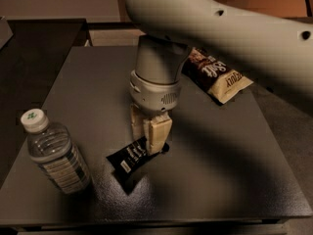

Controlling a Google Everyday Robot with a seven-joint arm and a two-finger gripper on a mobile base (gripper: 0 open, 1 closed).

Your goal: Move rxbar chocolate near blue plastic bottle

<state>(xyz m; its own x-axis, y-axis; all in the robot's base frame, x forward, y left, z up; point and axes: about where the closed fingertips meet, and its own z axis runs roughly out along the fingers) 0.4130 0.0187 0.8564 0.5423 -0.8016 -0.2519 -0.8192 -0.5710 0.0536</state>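
The rxbar chocolate (130,158) is a small flat black wrapper with white lettering, lying on or just above the dark table (220,180) near its front middle. My gripper (149,142) points down from the grey arm, its cream fingers (158,134) shut on the bar's right end. The blue plastic bottle (53,152), clear and ribbed with a white cap bearing a green mark, stands upright at the front left. The bar is a short way to the right of the bottle, not touching it.
A brown-and-cream chip bag (217,76) lies at the back right of the table. My large grey arm (234,38) spans the upper right. A darker surface (34,58) adjoins the table on the left.
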